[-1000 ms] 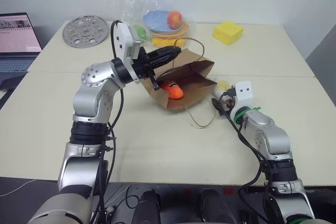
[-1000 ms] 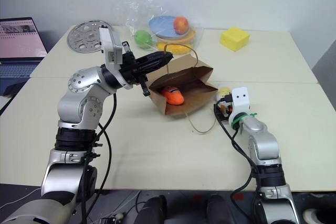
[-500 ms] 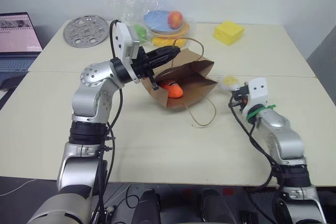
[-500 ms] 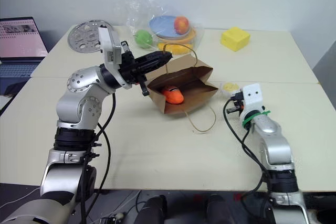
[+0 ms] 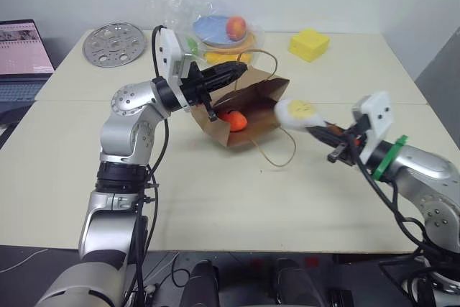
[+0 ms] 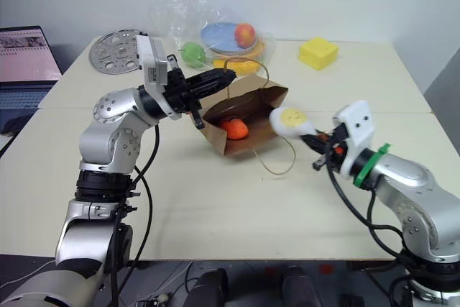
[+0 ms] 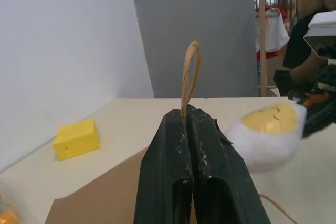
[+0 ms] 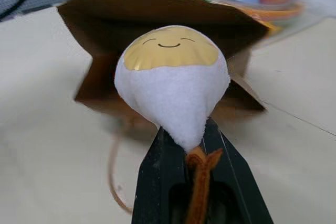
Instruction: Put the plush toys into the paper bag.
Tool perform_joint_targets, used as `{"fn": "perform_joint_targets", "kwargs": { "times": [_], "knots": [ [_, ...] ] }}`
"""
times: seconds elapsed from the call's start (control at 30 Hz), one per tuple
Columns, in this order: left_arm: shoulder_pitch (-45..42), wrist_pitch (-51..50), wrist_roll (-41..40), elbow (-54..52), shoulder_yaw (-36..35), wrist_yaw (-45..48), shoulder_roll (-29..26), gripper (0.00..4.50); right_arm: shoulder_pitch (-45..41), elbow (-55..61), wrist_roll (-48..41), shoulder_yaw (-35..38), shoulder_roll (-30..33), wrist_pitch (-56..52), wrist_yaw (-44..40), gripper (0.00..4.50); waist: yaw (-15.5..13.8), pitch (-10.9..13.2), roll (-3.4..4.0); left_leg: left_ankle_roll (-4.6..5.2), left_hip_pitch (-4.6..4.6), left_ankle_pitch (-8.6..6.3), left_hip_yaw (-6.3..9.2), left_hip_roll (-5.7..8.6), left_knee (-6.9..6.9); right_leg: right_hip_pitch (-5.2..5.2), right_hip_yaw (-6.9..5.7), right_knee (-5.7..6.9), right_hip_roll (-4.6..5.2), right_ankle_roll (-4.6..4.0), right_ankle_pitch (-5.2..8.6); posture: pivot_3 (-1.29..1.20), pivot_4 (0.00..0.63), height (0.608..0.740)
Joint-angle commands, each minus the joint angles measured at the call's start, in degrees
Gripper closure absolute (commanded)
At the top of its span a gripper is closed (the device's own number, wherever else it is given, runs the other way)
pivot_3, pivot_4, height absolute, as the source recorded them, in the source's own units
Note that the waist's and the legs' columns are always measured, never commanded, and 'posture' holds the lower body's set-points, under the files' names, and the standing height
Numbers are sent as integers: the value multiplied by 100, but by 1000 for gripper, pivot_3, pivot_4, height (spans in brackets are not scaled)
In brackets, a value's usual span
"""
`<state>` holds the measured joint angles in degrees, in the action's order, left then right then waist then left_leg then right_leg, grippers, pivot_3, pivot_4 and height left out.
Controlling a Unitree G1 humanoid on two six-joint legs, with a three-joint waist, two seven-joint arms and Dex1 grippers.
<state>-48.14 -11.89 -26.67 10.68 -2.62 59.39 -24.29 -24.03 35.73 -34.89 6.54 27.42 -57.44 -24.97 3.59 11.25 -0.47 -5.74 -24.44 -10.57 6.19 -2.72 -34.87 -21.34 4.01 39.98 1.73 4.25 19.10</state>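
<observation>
Spanning most of the scene, a pale tabletop (image 5: 215,192) is seen from above, with the brown paper bag (image 5: 248,109) lying on its side near the middle, its mouth opened toward the robot's right. One tan string handle of the bag is pinched by the left gripper (image 5: 237,71), whose two black fingers (image 7: 189,171) are pressed fully together on the string, with the handle (image 7: 190,72) looping up past their tips. The orange carrot toy (image 5: 233,119) is seen lying inside the bag. Just off the bag's open mouth, the white-and-yellow egg toy (image 5: 296,113) is held clear of the table by the right gripper (image 8: 191,148), whose fingers are clamped tight on the toy's narrow lower end and orange feet. At the far side of the table a clear plastic bag of fruit with a blue plate (image 5: 214,30), a round metal disc (image 5: 114,42) and a yellow block (image 5: 310,44) are set, and a laptop (image 5: 23,59) is placed off the robot's left.
</observation>
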Motion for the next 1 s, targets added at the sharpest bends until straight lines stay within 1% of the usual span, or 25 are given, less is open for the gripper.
{"fn": "perform_joint_targets", "kwargs": {
  "times": [0.03, 0.17, 0.33, 0.47, 0.57, 0.63, 0.73, 0.87, 1.0],
  "knots": [
    [-136, 109, -42, -83, -64, 30, 6, 4500, -307, -182, 272, -401, -260, 49, 435, 4478, -21, 0, 0, 0, -1, 0, 1, 0, 0, 0, -1, 0, 0, 0, 0, 0, 150, 740],
    [-117, 110, -29, -119, -59, 46, 12, 4500, -831, -1064, 860, -916, -676, 509, 724, 4478, -36, 0, 0, 0, -4, 0, 1, 1, 0, -3, -2, -2, 1, 0, 0, 0, 150, 740],
    [-47, 52, -56, -265, -55, 3, 23, 4500, -1329, -1941, 1364, -1139, -904, 757, 902, 4478, -36, 0, 0, 0, -5, 0, 2, 1, 3, -5, -4, -2, 1, 0, 0, 0, 150, 740],
    [-8, 21, -71, -331, -64, -9, 20, 4500, -1478, -2265, 1558, -1222, -982, 847, 846, 4478, -33, 0, 0, 0, -5, 0, 3, 0, 5, -6, -5, -1, 1, 0, 0, 0, 150, 740],
    [16, 17, -77, -360, -71, -14, 23, 4500, -1780, -3051, 1854, -1493, -1260, 1048, 859, 4478, -24, 0, 0, 0, -5, 0, 2, 0, 5, -7, -3, -1, 1, 0, 0, 0, 150, 740],
    [11, 37, -70, -346, -69, -21, 39, 4500, -1887, -3475, 1949, -1547, -1447, 1167, 840, 4478, 9, 0, 0, 0, -4, 0, 0, 0, 3, -7, -2, 1, 1, -1, 0, 0, 150, 740],
    [18, 26, -71, -393, -62, -45, 63, 4500, -2007, -3687, 2010, -1555, -1579, 1365, 713, 3730, 6, 0, 0, 0, -4, 0, 4, 0, 4, -7, -5, 3, 0, -1, 0, 0, 150, 740],
    [57, 19, -75, -418, -75, -40, 41, 4500, -2000, -3492, 2021, -1457, -1512, 1363, 554, 2247, -28, 0, 0, 0, -10, 0, 3, 0, 4, -10, -6, -2, 1, -1, 0, 0, 150, 740],
    [91, 14, -77, -457, -80, -68, 49, 4500, -1751, -2863, 1861, -1256, -1329, 1142, 447, 804, -35, 0, 1, 0, -10, 0, 4, 0, 4, -10, -7, -2, 1, -1, 0, 0, 150, 740]
  ]
}}
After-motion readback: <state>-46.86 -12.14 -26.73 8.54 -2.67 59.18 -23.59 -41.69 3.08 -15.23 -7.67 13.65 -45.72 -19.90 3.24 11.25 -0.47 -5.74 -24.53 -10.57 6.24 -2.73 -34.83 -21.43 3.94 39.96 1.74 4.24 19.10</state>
